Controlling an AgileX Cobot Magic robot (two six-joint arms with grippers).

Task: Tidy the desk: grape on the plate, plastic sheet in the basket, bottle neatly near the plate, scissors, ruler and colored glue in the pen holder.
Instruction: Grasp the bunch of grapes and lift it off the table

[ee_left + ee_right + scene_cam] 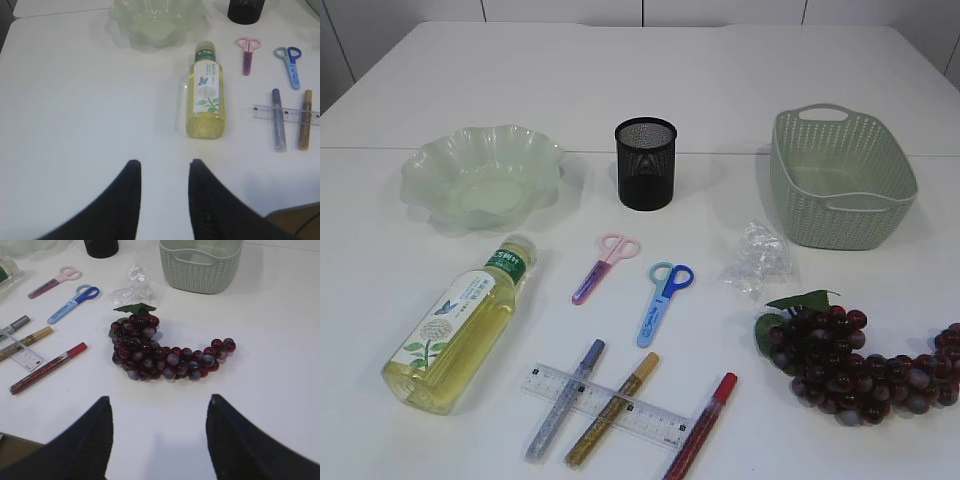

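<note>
The basket (pixel 842 180) sits upper right, the plate (pixel 480 175) upper left, the bottle (pixel 460 325) lower left, the grape (pixel 855 365) lower right. The right gripper (pixel 159 407) gapes wide, the left gripper (pixel 164 167) narrowly; both hold nothing.

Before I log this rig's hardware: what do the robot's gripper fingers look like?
Only the fingers show, in the wrist views. The left gripper has two black, matte fingers that taper to rounded tips. The right gripper has the same black fingers, with a finely ribbed texture. No cables or markings are visible.
</note>
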